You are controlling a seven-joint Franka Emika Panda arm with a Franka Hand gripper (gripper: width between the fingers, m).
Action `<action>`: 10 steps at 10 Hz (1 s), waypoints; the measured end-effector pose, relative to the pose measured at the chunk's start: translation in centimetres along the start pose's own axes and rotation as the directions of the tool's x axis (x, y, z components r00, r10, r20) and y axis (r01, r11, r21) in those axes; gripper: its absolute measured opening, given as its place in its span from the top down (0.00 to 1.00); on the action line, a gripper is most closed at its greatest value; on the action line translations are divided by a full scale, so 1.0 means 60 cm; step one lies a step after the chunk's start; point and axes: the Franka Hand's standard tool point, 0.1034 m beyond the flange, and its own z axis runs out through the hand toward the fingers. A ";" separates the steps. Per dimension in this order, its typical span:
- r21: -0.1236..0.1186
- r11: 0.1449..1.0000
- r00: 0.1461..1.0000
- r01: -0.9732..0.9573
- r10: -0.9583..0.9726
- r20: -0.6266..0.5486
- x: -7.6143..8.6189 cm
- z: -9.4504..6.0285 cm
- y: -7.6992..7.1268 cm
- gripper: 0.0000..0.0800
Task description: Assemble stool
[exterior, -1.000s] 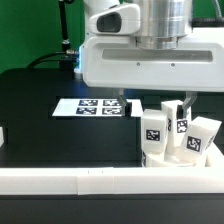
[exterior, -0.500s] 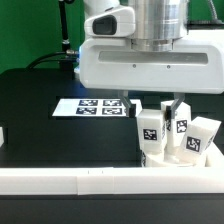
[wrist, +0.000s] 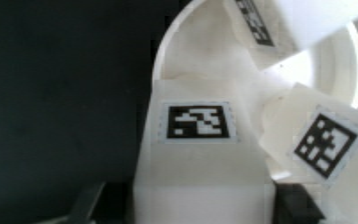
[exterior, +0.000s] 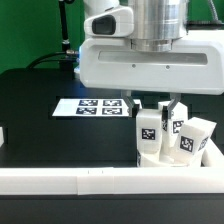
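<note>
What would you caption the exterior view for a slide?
Robot gripper lowered over tagged white stool legs standing on the round seat, marker board behind.

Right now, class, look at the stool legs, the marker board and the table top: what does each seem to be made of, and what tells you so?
The stool legs look like white moulded plastic, smooth and matte, each bearing a black-and-white printed tag. The marker board seems a thin flat white sheet, possibly card or plastic; the pictures leave that open. The table top is a black, even, matte surface of unclear material.
</note>
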 end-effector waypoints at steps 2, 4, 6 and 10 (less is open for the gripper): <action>0.021 0.933 0.933 -0.360 0.360 -0.012 -0.009 0.002 -0.007 0.58; 0.068 0.773 0.774 -0.631 0.633 -0.025 -0.013 0.002 -0.007 0.58; 0.122 0.501 0.504 -0.857 0.864 -0.006 -0.015 0.001 -0.018 0.58; 0.139 0.187 0.195 -0.972 0.980 0.041 -0.013 0.002 -0.018 0.58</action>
